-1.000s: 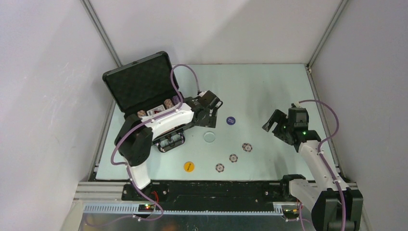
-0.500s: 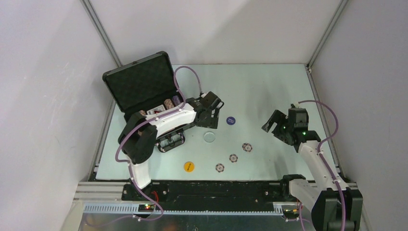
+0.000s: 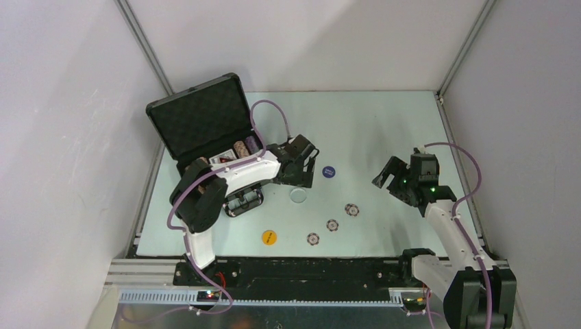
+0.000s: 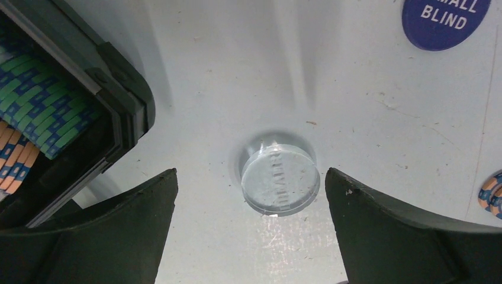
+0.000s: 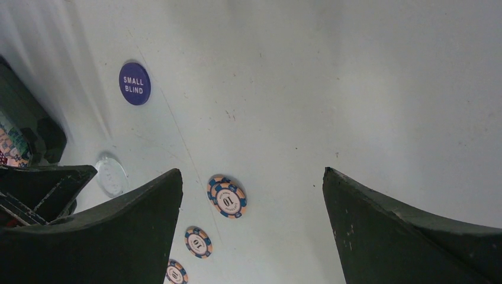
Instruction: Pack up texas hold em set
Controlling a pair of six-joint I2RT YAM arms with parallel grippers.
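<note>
Shifted a little toward the lower right of the overhead view since a second ago, the left gripper now hangs over the clear disc. Its jaws are spread wide, with one finger on each side of the disc and neither touching it.

The right gripper has kept its place at centre right, above the bare pale desk. Its jaws are also spread wide and hold nothing.

The black briefcase sits open at the upper left of the overhead view, with its foam-lined lid propped up. Rows of striped chips stand on edge inside the base. In the left wrist view, one corner of the base lies near the clear disc, to its upper left.

A blue disc printed SMALL BLIND lies on the desk to the upper right of the clear disc. Four loose striped chips lie in a diagonal line at lower centre, the two at the upper right end overlapping. A yellow disc lies to their left, near the bottom edge of the desk.
</note>
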